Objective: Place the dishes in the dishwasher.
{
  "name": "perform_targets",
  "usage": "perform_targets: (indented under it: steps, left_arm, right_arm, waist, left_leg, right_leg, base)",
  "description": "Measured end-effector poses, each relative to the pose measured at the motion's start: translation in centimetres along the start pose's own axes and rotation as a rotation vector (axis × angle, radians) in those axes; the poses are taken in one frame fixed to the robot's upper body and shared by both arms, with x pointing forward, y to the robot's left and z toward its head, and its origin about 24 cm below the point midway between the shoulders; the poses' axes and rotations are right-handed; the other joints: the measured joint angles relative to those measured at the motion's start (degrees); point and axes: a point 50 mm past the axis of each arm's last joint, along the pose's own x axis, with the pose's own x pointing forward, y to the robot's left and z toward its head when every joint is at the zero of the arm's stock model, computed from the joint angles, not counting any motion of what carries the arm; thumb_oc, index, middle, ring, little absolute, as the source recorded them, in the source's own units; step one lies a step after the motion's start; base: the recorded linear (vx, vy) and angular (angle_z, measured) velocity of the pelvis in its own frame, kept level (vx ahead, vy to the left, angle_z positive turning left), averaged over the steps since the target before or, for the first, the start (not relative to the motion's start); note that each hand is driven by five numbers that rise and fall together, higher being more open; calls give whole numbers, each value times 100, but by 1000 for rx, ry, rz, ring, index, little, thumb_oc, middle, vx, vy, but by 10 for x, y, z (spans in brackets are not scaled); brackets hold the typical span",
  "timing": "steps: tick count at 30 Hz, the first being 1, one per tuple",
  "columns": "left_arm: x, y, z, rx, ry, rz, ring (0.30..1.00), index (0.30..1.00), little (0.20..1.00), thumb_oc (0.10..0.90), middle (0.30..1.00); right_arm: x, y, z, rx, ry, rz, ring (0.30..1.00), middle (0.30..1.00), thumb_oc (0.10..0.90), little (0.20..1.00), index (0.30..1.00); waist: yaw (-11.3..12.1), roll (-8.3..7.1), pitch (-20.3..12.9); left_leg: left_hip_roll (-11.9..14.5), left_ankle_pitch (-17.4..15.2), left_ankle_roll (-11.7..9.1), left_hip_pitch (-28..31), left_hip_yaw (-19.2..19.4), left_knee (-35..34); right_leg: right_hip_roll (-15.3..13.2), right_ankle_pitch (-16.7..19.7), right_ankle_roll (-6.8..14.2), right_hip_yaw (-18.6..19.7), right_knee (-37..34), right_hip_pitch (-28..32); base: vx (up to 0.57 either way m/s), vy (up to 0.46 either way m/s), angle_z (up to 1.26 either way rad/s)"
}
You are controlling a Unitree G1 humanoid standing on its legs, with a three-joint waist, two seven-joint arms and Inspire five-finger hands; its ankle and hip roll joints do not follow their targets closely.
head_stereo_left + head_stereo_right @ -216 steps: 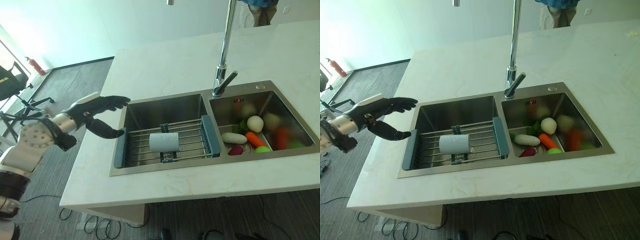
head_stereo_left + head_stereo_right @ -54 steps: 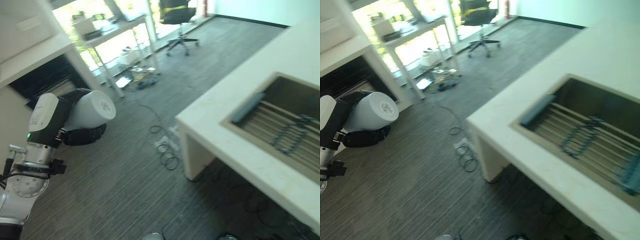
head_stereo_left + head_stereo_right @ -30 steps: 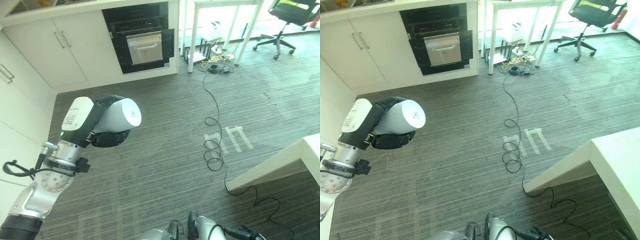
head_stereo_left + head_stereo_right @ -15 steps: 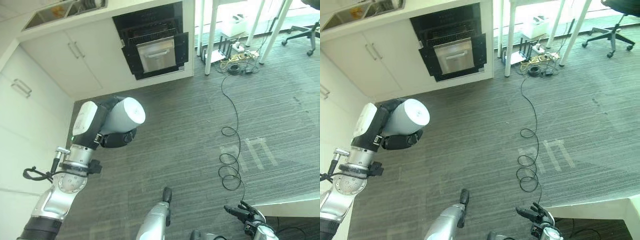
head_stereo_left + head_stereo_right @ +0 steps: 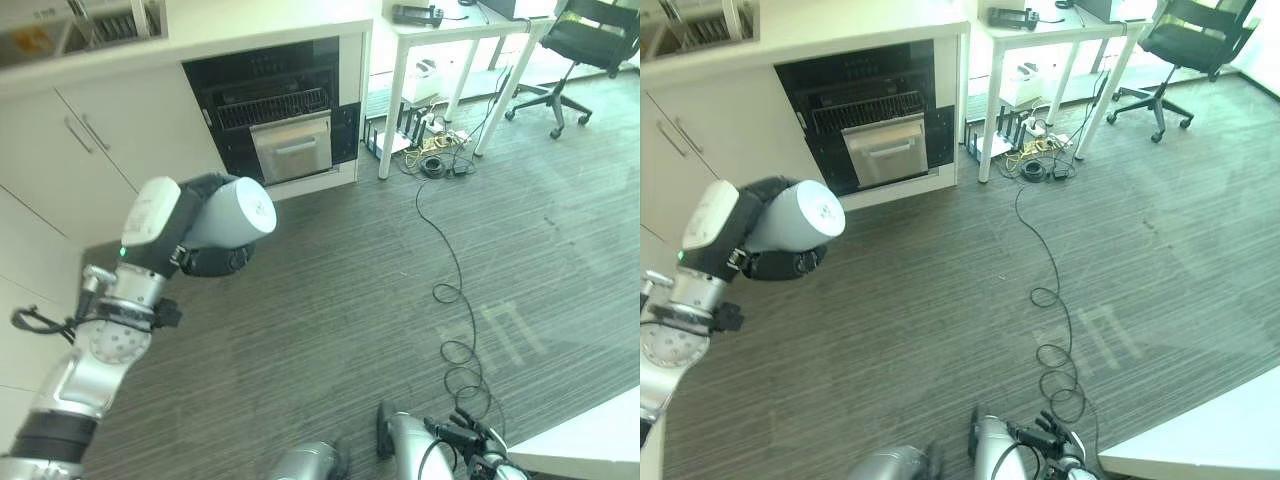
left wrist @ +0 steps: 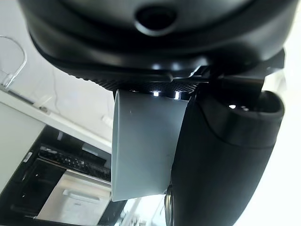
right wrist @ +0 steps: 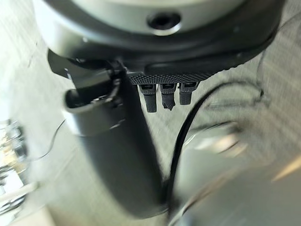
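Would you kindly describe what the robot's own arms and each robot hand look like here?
The left arm is silver-grey metal with rounded joints and a black band at the wrist. The left robot hand is dark, with a white cover on its back. The right robot hand is dark too, with slim black fingers.

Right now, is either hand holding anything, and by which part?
The left hand holds a pale grey cup by its side wall, fingers and thumb wrapped round it, its base end pointing outward. The right hand holds nothing.
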Motion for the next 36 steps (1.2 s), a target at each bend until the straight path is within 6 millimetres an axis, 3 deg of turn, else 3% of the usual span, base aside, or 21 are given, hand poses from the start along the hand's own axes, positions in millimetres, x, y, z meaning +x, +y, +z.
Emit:
perform_targets:
  steps: [2,4,5,7,8,9,11,12,13,15,17,18,19,20,21,22,23,27,30,32,36]
  left_arm:
    - [-9,-7,-11,3,59,-34,300,300,300,400,300]
    - [-21,-15,-19,-2,112,-68,300,300,300,400,300]
    - [-23,-21,-17,-34,117,-58,300,300,300,400,300]
    - [-25,-22,-11,-35,102,-68,300,300,300,400,300]
    - [-23,-22,-4,-47,75,-58,300,300,300,400,300]
    - [-21,-21,2,-54,43,-52,300,300,300,400,300]
    - [-9,-12,20,-59,-50,-11,300,300,300,400,300]
    - [-5,-8,26,-60,-83,4,300,300,300,400,300]
    - [-3,-7,28,-61,-106,9,300,300,300,400,300]
    - [-4,-6,24,-53,-91,6,300,300,300,400,300]
    - [-8,-12,16,-55,-41,-10,300,300,300,400,300]
    - [-8,-13,16,-57,-45,-11,300,300,300,400,300]
    - [-9,-17,16,-71,-35,-3,300,300,300,400,300]
    - [-13,-23,13,-76,-8,-18,300,300,300,400,300]
    - [-24,-28,3,-51,51,-55,300,300,300,400,300]
    - [-29,-29,-2,-38,86,-69,300,300,300,400,300]
    - [-27,-26,-2,-23,78,-50,300,300,300,400,300]
    - [-21,-12,2,64,34,-34,300,300,300,400,300]
    - [-14,-3,0,107,30,-28,300,300,300,400,300]
    - [-12,3,-1,135,33,-30,300,300,300,400,300]
    - [-5,9,0,154,23,4,300,300,300,400,300]
  right_arm:
    - [-4,-13,-14,55,52,-54,900,900,800,900,900]
    - [-12,-28,-35,85,115,-105,900,900,800,900,900]
    - [-15,-37,-36,88,117,-129,900,900,800,900,900]
    - [-11,-36,-21,76,78,-113,900,900,800,900,900]
    - [-11,-35,-15,73,46,-99,900,900,800,900,900]
    - [-7,-31,-3,69,-2,-81,900,900,800,900,900]
    - [1,-16,24,68,-85,-33,900,900,800,900,900]
    - [3,-10,37,70,-126,-12,900,900,800,900,900]
    - [6,-4,49,69,-158,9,900,900,800,900,900]
    - [8,1,65,59,-201,38,900,900,800,900,900]
    - [8,7,69,17,-209,65,900,900,800,900,900]
    - [9,6,68,9,-200,58,900,900,800,900,900]
    - [8,-2,63,2,-167,25,900,900,800,900,900]
    - [8,-10,56,0,-131,-9,900,900,800,900,900]
    - [5,-17,37,5,-69,-40,900,900,800,900,900]
    - [3,-21,27,-21,-41,-47,900,900,800,900,900]
    - [1,-20,15,-27,-12,-50,900,900,800,900,900]
    - [0,-5,0,-9,11,-5,900,900,800,900,900]
    - [1,4,6,-27,-33,29,900,900,800,900,900]
    - [2,9,11,-57,-61,52,900,900,800,900,900]
    - [3,10,16,-77,-70,62,900,900,800,900,900]
  waist:
    - [-67,-13,19]
    - [-130,43,-4]
    - [-104,247,-14]
    - [-40,225,-28]
    - [19,61,-24]
    - [60,43,-20]
    - [215,-16,10]
    - [312,-40,25]
    - [427,-100,35]
    - [524,18,18]
    - [499,162,-58]
    - [515,151,-91]
    - [634,288,-60]
    - [699,476,-80]
    - [729,434,-93]
    - [646,317,-141]
    - [639,191,-144]
    - [668,197,-182]
    - [525,235,-172]
    - [466,288,-166]
    - [355,454,-164]
  left_leg:
    - [-52,60,38,408,-88,-395]
    - [31,195,-193,1174,-263,-1061]
    - [110,319,-423,1430,-351,-1133]
    - [-37,940,-914,1527,-325,-946]
    - [-218,1479,-922,1112,-83,-6]
    - [-147,1772,-829,655,180,909]
    - [22,1647,-663,-322,348,2281]
    - [41,1580,-577,-745,382,2412]
    - [-122,1377,-446,-921,336,1624]
    - [-240,1357,-270,-857,178,-481]
    - [-213,2019,-342,-890,-48,-2475]
    - [-230,2102,-453,-1048,-174,-2399]
    - [-65,2333,-576,-1182,-328,-2400]
    - [231,2406,-535,-1034,-380,-2597]
    - [224,3161,-219,-663,55,-2511]
    - [-32,2955,-72,-423,200,-2609]
    - [-242,2643,-35,-349,294,-2473]
    - [-226,2065,103,-340,263,-1838]
    - [-211,1881,367,-101,209,-1692]
    - [-206,1837,407,44,213,-1733]
    - [-194,1833,235,158,37,-1968]
  right_leg:
    - [70,254,-246,-99,-41,-72]
    - [637,455,-891,-258,-249,464]
    - [813,650,-1268,-263,-461,824]
    - [673,241,-1548,-181,-224,1040]
    - [457,73,-1644,-52,-51,1075]
    - [430,41,-1569,68,-126,1285]
    - [431,-158,-1574,134,-415,1771]
    - [438,-246,-1463,170,-569,1966]
    - [390,-329,-1278,314,-803,2217]
    - [434,-416,-1137,378,-964,2556]
    - [465,-766,-892,377,-771,2867]
    - [455,-907,-1025,589,-799,2906]
    - [536,-1070,-949,849,-768,2972]
    - [619,-1253,-688,805,-541,2994]
    - [363,-1645,-201,600,229,2993]
    - [70,-1833,-109,267,374,2774]
    - [12,-1691,-344,94,106,2641]
    - [94,-1164,-154,32,-220,3042]
    - [26,-942,272,129,1791,2218]
    - [28,-971,243,123,2433,1650]
    - [87,-946,52,-299,861,1172]
  base:
    - [462,-109,9]
    - [473,-84,28]
    - [511,-152,25]
    - [298,-125,5]
    - [150,-66,9]
    - [195,-71,13]
    - [301,37,12]
    - [384,143,-9]
    - [334,171,-30]
    - [257,167,-36]
    - [438,356,-26]
    - [389,328,-48]
    - [170,186,-66]
    - [278,277,-116]
    - [452,386,-98]
    - [562,418,-71]
    - [454,307,-17]
    - [196,165,3]
    - [96,89,13]
    - [92,-6,1]
    - [137,-87,13]
